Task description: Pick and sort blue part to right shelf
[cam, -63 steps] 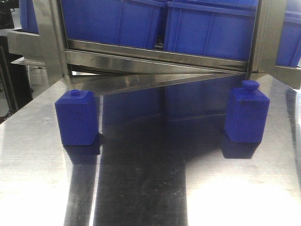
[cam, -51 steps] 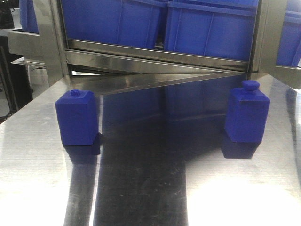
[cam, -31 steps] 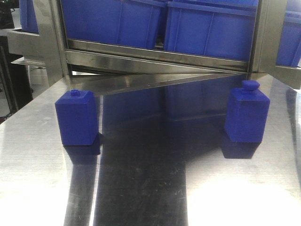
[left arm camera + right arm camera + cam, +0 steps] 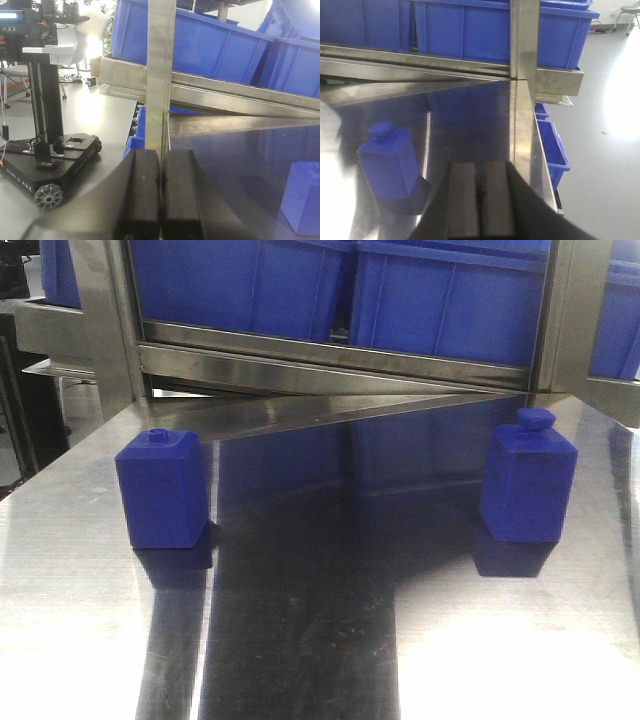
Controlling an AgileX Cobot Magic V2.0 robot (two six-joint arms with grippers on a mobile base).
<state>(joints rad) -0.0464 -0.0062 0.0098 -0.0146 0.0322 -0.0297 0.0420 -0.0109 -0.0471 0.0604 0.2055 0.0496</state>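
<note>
The blue part (image 4: 527,483), a bottle-shaped block with a wide cap, stands upright on the steel table at the right. In the right wrist view the same blue part (image 4: 390,162) sits left of my right gripper (image 4: 480,172), which is shut and empty, apart from it. My left gripper (image 4: 160,160) is also shut with nothing between its fingers, near the table's left edge. Neither gripper shows in the front view.
A squatter blue block with a small stud (image 4: 163,488) stands at the table's left, also seen at the far right of the left wrist view (image 4: 302,197). Blue bins (image 4: 440,300) fill a steel rack behind the table. Upright steel posts (image 4: 160,75) (image 4: 522,85) rise ahead of each gripper.
Almost nothing changed; the view shifted very slightly, and both blocks stay where they stood.
</note>
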